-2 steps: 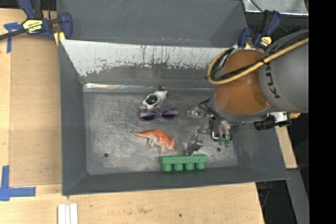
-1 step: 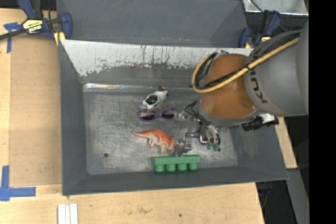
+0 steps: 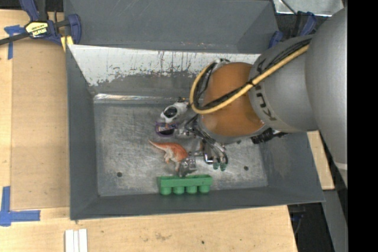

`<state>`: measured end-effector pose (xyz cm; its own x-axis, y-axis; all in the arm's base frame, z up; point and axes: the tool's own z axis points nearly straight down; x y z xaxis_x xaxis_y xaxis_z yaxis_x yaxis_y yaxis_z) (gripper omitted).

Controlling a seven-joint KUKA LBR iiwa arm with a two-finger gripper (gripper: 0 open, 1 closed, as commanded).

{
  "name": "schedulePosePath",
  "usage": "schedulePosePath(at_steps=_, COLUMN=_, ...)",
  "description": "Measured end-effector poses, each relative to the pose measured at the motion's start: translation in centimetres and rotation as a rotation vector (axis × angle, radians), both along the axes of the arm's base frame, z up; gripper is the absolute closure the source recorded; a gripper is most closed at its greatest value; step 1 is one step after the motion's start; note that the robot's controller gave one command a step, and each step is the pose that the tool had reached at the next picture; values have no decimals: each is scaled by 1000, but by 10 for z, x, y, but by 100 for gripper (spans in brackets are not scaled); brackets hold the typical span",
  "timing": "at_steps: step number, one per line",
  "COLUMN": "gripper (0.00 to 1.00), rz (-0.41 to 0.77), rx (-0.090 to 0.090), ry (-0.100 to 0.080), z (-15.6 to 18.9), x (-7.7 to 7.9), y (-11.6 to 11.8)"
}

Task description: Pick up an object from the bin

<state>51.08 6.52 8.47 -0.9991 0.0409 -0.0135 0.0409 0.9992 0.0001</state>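
The gripper (image 3: 201,157) hangs low near the front edge of the grey metal bin (image 3: 82,144), just right of a small orange plastic dinosaur (image 3: 171,151) and just behind a green four-stud plastic brick (image 3: 184,185). I cannot tell whether the gripper is wide or narrow.

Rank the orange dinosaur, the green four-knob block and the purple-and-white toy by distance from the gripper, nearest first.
1. Orange dinosaur, just to the view's left of the gripper, tied with the green four-knob block, just below it by the near wall: too close to call.
2. Purple-and-white toy, up and to the view's left, toward the far wall: plainly farthest.
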Motion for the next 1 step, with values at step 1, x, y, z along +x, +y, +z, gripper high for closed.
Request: schedulePosePath(at_steps=1, gripper=100, rz=-67, rx=8, ry=-16, z=-8, x=-19, y=-31)
